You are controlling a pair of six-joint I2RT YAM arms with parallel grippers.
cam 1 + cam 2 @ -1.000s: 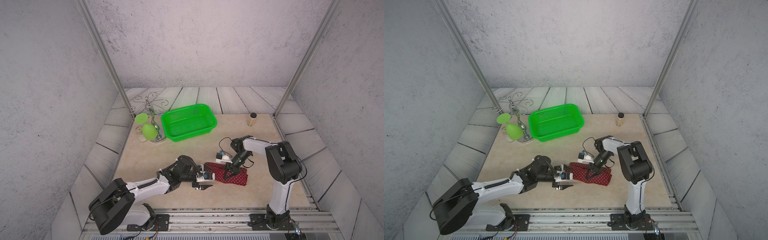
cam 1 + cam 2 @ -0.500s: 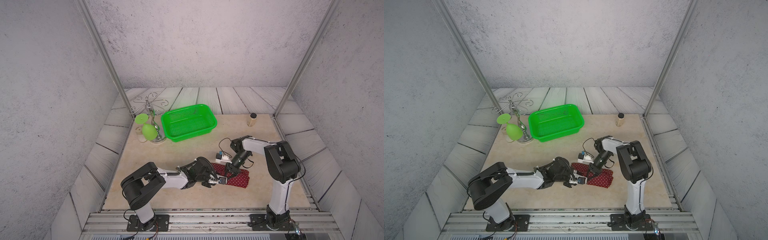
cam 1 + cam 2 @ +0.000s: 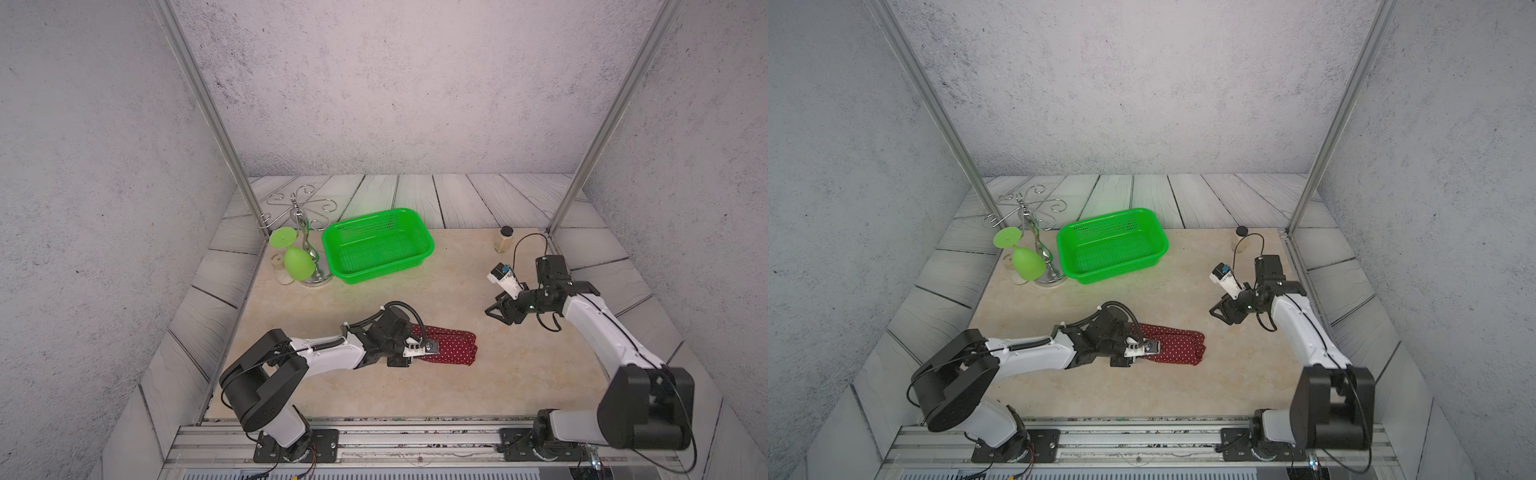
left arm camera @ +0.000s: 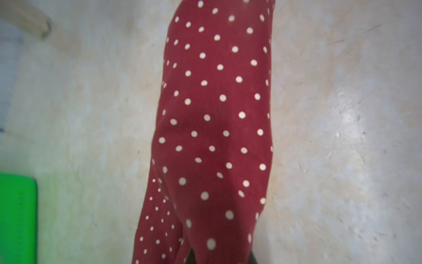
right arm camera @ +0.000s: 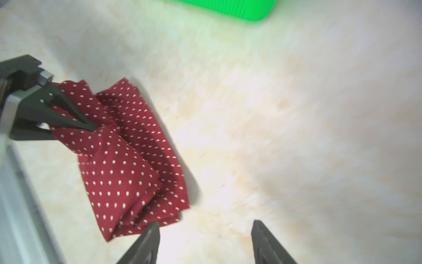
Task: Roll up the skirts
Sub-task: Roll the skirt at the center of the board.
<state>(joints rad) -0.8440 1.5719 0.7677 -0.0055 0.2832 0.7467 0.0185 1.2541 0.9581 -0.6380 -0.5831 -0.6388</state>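
The dark red polka-dot skirt (image 3: pixel 451 347) (image 3: pixel 1179 345) lies as a long folded bundle on the beige table, near the front middle. My left gripper (image 3: pixel 419 352) (image 3: pixel 1144 351) is shut on the skirt's left end. In the right wrist view its dark fingers (image 5: pixel 75 118) pinch a bunched fold of the skirt (image 5: pixel 127 160). The left wrist view is filled by the skirt (image 4: pixel 214 128) running away from the jaws. My right gripper (image 3: pixel 496 312) (image 3: pixel 1219 312) (image 5: pixel 205 225) hangs open and empty above the table, well to the skirt's right.
A green basket (image 3: pixel 424 253) (image 3: pixel 1158 249) stands behind the skirt, at the back middle. To the basket's left are a metal rack (image 3: pixel 299 208) and a green wine glass (image 3: pixel 297 261). A small jar (image 3: pixel 504 240) stands at the back right.
My right gripper let go of the skirt, opened, and drew back up and to the right. My left gripper moved in to the skirt's left end and shut on it.
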